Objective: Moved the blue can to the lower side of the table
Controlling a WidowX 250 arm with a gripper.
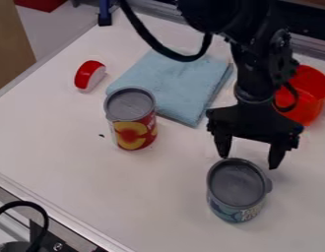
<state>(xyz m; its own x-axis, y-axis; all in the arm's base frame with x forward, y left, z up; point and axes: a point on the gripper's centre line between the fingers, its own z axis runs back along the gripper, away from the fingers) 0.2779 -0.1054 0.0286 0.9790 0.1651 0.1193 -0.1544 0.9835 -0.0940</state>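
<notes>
The blue can stands up on the table, in the low right part of the view. Its gray top faces up, and a small tab sticks out at the right of its rim. The gripper hangs down just by the back of that rim. Its two fingers are apart, with a gap between them, and they are not clamped on the can. I cannot tell if a tip touches the rim. The black arm is above, at the top right. The job looks almost done to me — the can is upright, low on the table, and the gripper does not hold it. But there is more white table below the can, so it may need to go a bit lower. If this spot is good, all that is left is to lift the gripper straight up, with care, so it does not tip the can. If not, the fingers have to go down around the can and close first. Up and to the left is a red can — it stands by a blue cloth. A red and white thing is past them, and a red bowl is behind the arm.
</notes>
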